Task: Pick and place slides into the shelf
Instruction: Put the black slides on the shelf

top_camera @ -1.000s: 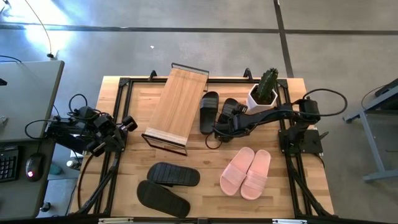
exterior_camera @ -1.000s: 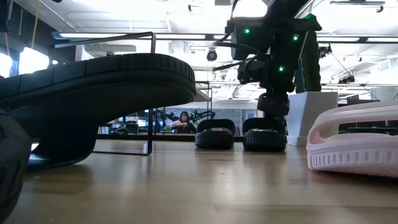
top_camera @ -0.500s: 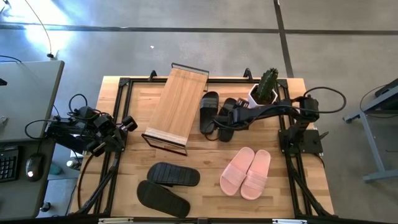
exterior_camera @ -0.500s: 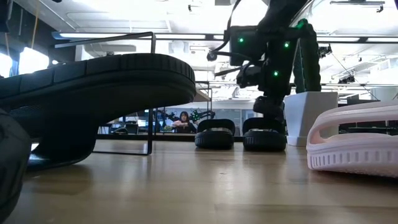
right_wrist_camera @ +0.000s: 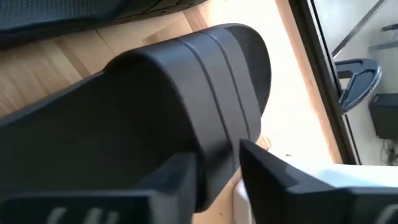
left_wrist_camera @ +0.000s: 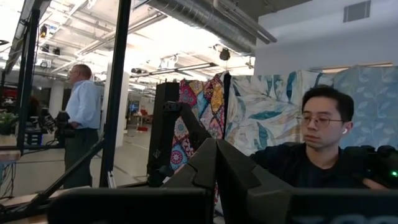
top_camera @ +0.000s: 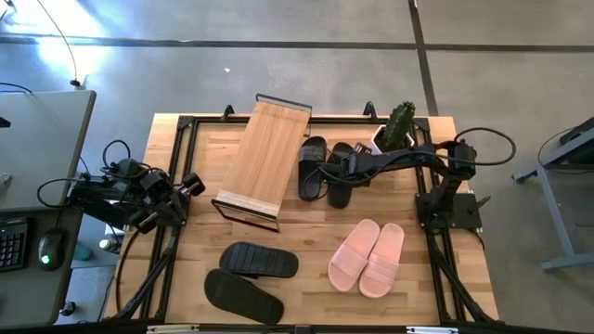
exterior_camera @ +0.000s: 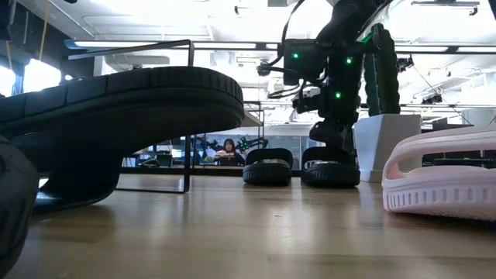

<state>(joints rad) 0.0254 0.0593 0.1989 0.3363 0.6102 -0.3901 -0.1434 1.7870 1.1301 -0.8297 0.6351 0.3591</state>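
Note:
One black pair of slides lies on its soles beside the shelf, a slanted wooden rack at the table's far middle. My right gripper is down on the right-hand black slide of that pair and closing on its strap. A pink pair lies at the near right and a second black pair at the near left. My left gripper waits shut at the table's left edge. My right gripper has the black slide's strap between its two fingers at the strap's edge, one finger seemingly under the strap and the other outside it. It comes slanting down from the table's right. The slide's sole rests flat on the table.
A white cactus pot stands just beyond my right arm at the far right. In the low view, the near black slide fills the left side and a pink slide the right. People show in the room behind.
My right gripper has moved toward the table's far edge and down, over the right-hand black slide. The slides have stayed where they were.

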